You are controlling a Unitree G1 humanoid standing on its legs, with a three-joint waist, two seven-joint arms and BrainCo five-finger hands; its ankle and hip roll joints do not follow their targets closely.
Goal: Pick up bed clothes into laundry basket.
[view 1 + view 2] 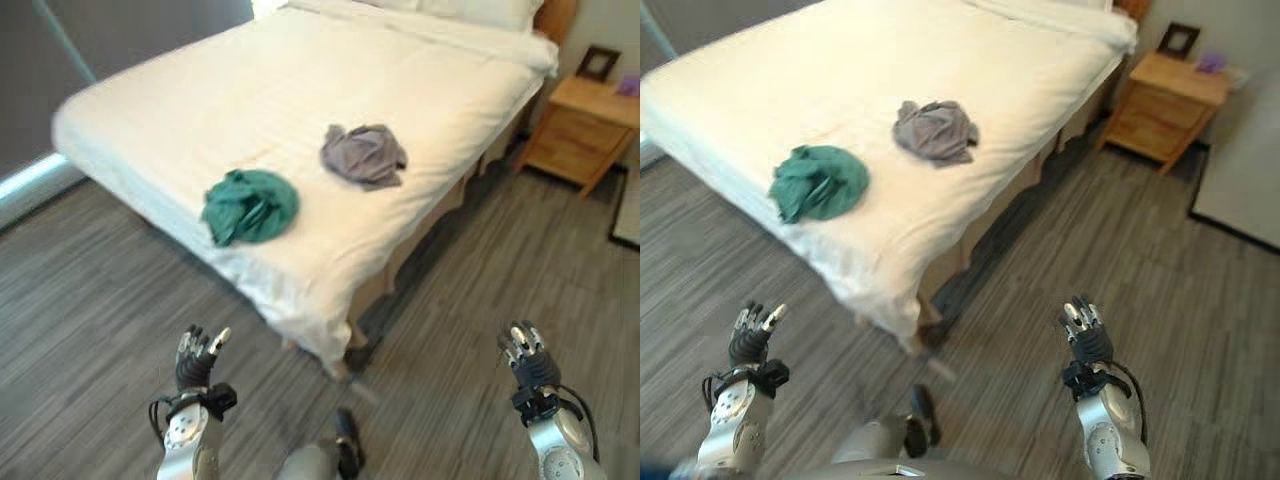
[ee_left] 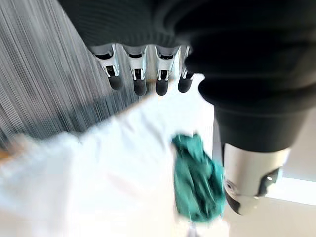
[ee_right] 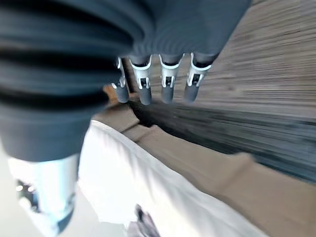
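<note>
Two crumpled garments lie on the white bed (image 1: 300,70). A green one (image 1: 249,205) (image 1: 818,182) rests near the bed's front corner, and a grey one (image 1: 363,154) (image 1: 934,130) lies a little further back to its right. The green garment (image 2: 197,180) also appears in the left wrist view. My left hand (image 1: 198,358) (image 1: 753,335) hovers over the floor in front of the bed, fingers relaxed and holding nothing. My right hand (image 1: 526,355) (image 1: 1085,334) is raised over the floor to the right of the bed corner, open and empty as well.
A wooden nightstand (image 1: 585,128) stands beside the bed at the far right, with a small picture frame (image 1: 598,62) on top. Grey wood-plank floor (image 1: 90,300) surrounds the bed. A brown bed base (image 3: 207,163) runs under the white sheet.
</note>
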